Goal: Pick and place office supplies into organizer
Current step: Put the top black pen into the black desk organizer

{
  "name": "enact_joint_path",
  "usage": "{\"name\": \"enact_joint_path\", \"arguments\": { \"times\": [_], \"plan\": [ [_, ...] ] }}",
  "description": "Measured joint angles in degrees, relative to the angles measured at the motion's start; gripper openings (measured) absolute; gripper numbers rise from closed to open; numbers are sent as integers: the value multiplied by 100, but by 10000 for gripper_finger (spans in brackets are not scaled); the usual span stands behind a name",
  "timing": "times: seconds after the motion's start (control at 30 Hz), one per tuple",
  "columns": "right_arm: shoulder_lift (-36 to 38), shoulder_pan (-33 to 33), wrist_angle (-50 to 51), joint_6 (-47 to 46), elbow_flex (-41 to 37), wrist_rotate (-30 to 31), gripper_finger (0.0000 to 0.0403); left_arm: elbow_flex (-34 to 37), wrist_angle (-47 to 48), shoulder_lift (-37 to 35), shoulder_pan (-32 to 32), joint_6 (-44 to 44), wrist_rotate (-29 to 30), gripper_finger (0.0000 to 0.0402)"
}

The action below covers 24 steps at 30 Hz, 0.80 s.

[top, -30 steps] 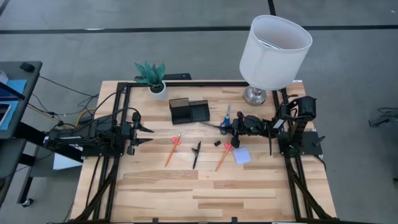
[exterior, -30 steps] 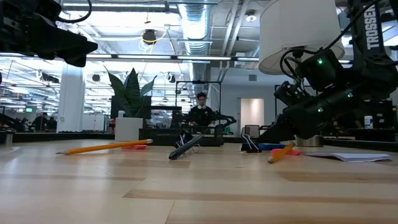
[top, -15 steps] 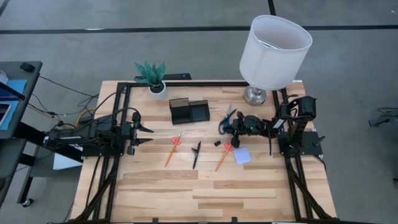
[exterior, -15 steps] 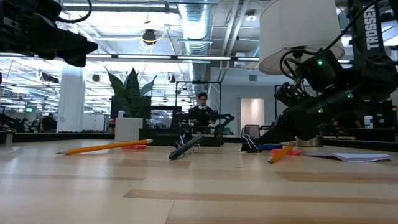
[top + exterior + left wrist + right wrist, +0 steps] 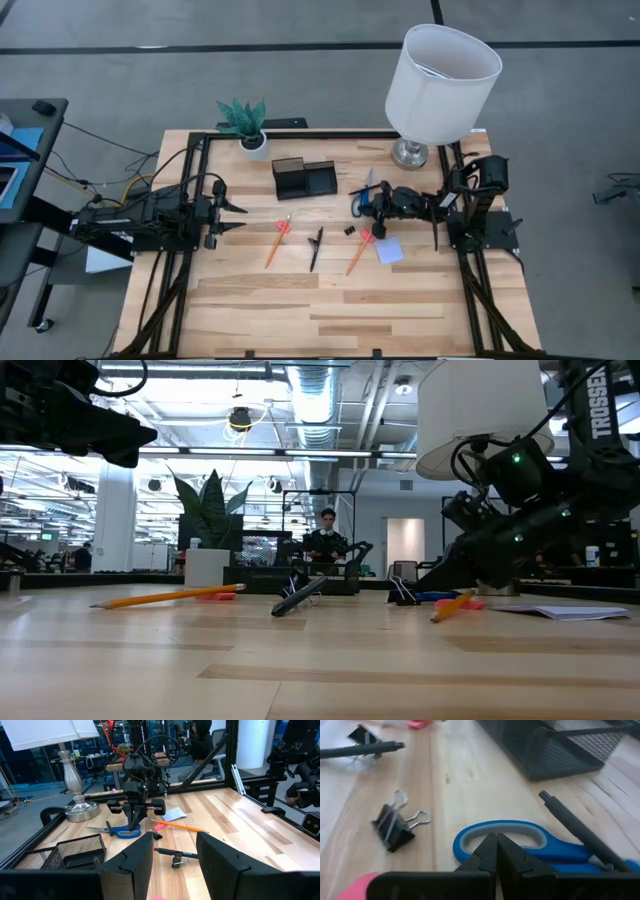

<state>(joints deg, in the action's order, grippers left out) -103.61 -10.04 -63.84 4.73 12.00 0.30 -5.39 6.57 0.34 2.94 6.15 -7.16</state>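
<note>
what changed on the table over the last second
The black pen by the right claw swung round; the blue-handled scissors still lie with the blades toward the table's far edge. The right claw is shut at the handle loop. The left claw, open at the table's left, the pencils, other pen, clip and organizer kept their places.

The right gripper (image 5: 496,851) hides part of the scissors' (image 5: 520,840) handle loop — blades cut off at the edge.
</note>
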Motion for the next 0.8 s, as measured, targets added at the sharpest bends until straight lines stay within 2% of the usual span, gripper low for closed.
{"name": "enact_joint_path", "arguments": {
  "times": [0.33, 0.47, 0.63, 0.8],
  "plan": [
    [776, 161, 190, 1028, 23, 630, 0, 0, 2, 0, 0, 0, -7, 144],
    [1111, 65, 1400, 1190, 396, 720, 13, 0, 2, 0, 0, 0, -9, 144],
    [1270, -59, 3372, 1452, 1218, 733, 69, 0, 4, 0, -1, 0, -11, 144],
    [1298, -59, 4262, 1801, 1767, 732, 123, 0, 4, 0, -1, -32, -16, 144]
  ]
}}
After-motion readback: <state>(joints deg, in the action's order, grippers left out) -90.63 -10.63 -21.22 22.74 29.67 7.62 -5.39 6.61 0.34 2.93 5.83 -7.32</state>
